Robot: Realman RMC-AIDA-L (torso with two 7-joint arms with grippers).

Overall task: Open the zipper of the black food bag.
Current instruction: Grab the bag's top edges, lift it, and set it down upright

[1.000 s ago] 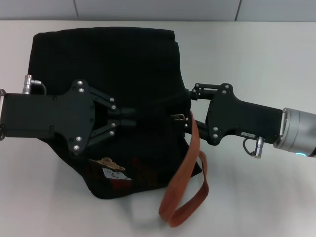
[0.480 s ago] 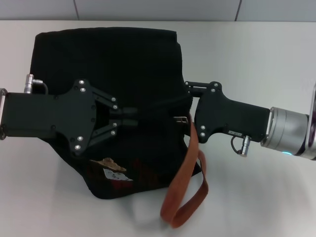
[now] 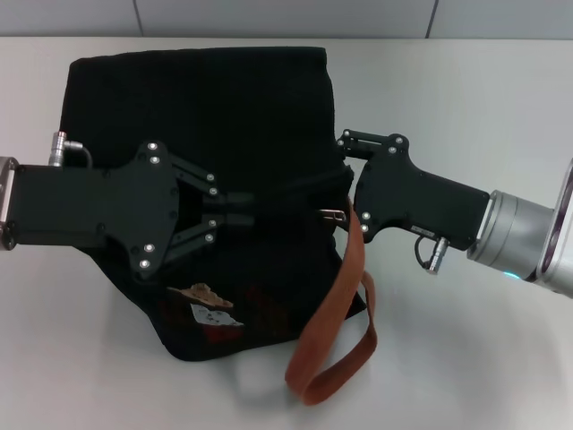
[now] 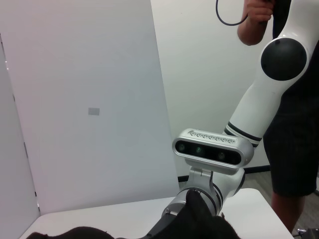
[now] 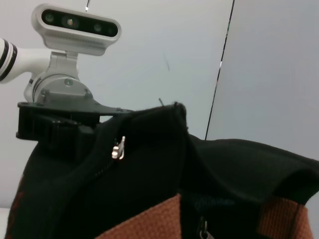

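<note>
Zipper [image 3: 333, 214] pull was found lying just off the tip of the right gripper [image 3: 345, 184], on the side edge of the black food bag [image 3: 197, 116]. The right jaws were not yet holding the pull, but whether they were wide or narrow could not be told; black fabric and the gripper body hid the fingertips. In the right wrist view a small silver tab hung free against the fabric near the bag's raised corner, not visibly pinched.

The left gripper [image 3: 240, 212] was drawn narrow at its tips and pressed into the top fabric along the dark seam leading toward the pull. Judged purpose: to pin the bag so that it would not drag along when the opposite arm pulled.

Outward from the right jaws, an orange-brown strap [image 3: 333, 305] ran from beside the pull down in a loop onto the white table [image 3: 466, 98]. It lay close enough to be snagged or caught in place of the tab. A bear patch [image 3: 208, 305] showed below the left gripper.
</note>
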